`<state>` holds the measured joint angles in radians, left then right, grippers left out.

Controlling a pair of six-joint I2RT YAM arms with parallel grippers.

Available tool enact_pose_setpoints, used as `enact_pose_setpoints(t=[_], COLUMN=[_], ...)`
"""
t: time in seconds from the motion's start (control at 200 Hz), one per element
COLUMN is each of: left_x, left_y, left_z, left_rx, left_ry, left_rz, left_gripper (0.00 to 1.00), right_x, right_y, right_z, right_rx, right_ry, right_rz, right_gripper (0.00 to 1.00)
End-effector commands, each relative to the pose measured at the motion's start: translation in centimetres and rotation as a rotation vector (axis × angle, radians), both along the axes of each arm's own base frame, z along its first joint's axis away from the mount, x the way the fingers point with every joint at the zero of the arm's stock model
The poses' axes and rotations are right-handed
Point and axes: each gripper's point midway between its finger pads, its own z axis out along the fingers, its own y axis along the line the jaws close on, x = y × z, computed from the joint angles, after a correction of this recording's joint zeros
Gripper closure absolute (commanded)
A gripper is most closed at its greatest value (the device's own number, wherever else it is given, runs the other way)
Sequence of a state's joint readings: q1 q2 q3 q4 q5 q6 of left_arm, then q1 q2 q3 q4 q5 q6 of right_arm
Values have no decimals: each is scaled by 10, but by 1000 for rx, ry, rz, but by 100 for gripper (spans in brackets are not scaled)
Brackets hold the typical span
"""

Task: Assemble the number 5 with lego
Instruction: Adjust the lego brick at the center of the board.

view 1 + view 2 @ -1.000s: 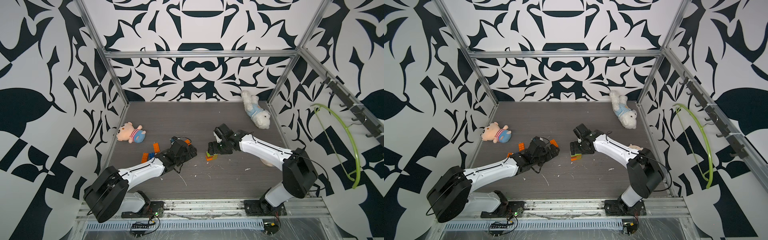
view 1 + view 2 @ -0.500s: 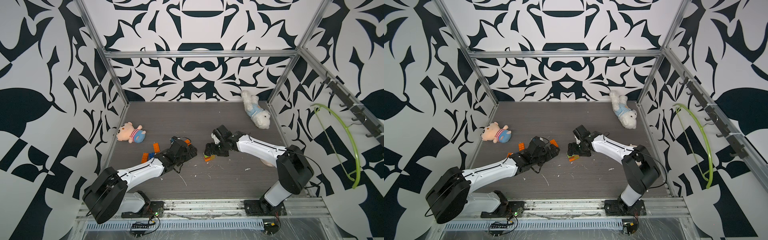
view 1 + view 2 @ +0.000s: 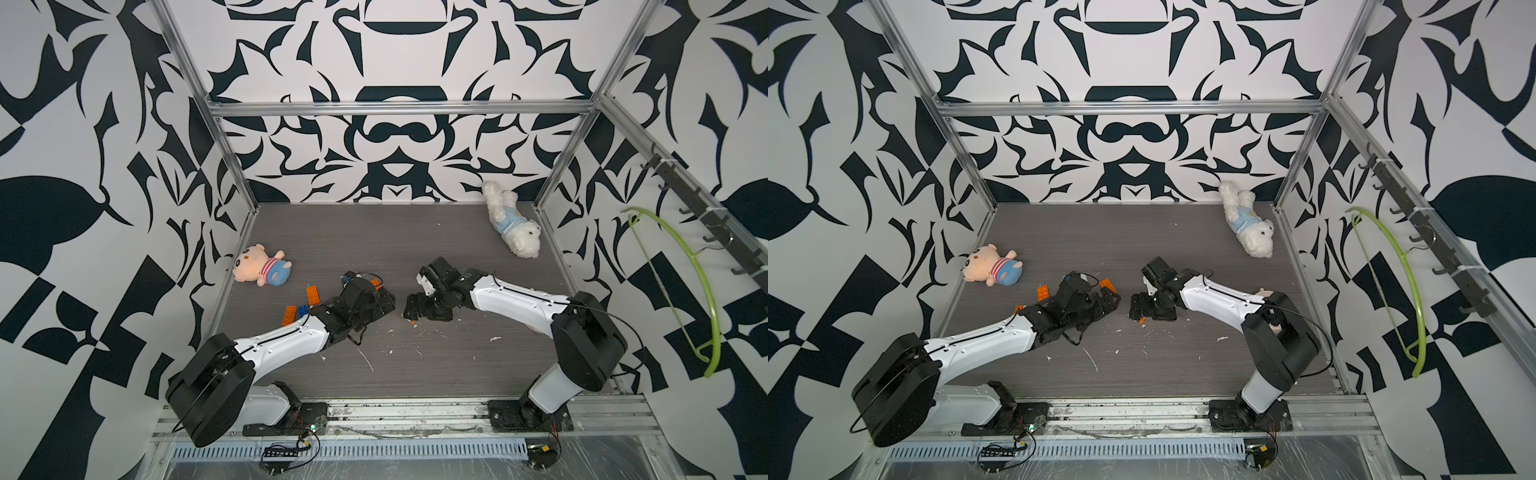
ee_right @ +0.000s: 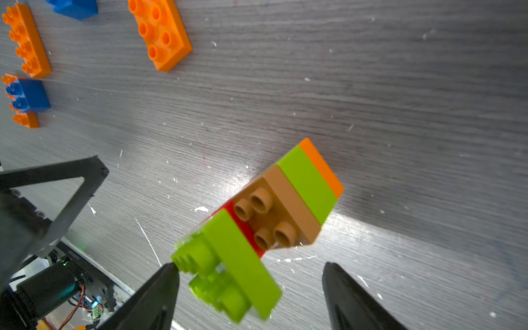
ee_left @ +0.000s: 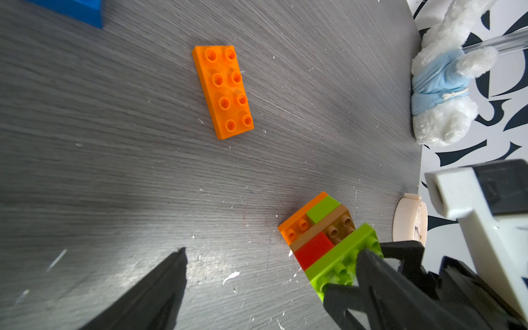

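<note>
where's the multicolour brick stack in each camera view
Both top views: just below picture centre, mostly hidden under the right gripper; only an orange corner of the brick stack shows.
Left wrist: lower right of the picture, standing upright.
Right wrist: centre of the picture, lime-green end between the open gripper's fingers.
Shared landmark: the right gripper, at the stack's lime-green end in every view.
</note>
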<state>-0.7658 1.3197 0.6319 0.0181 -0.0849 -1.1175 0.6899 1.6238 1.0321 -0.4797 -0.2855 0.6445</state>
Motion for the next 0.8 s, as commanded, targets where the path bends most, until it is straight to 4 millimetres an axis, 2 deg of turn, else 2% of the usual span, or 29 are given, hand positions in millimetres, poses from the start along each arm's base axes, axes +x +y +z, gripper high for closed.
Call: enact_pose_setpoints(t=[0.0, 0.205, 0.425, 0.55, 0.705, 0.795], left_x=[4, 4, 4, 3, 2, 2], left_y=[-4, -5, -5, -4, -2, -2], left_z=[5, 6, 5, 4, 5, 5], left_rx=[3, 4, 8, 11, 15, 15], left_ry=[-8, -5, -4, -3, -8, -8], left_rz=[-15, -18, -22, -21, -21, -18], left_gripper=[1, 1, 1, 1, 1, 1], right_x=[9, 22, 33, 34, 40, 36], right_y=[-3, 5, 6, 1, -20, -23], right_z=[10, 16, 30, 34, 38, 37], right_rx=[-16, -14, -4, -10, -24, -8], right_ry=[-49, -69, -113, -124, -144, -106], right_rz=[-29, -31, -63, -70, -98, -90], right_gripper=[18, 26, 24, 24, 24, 25])
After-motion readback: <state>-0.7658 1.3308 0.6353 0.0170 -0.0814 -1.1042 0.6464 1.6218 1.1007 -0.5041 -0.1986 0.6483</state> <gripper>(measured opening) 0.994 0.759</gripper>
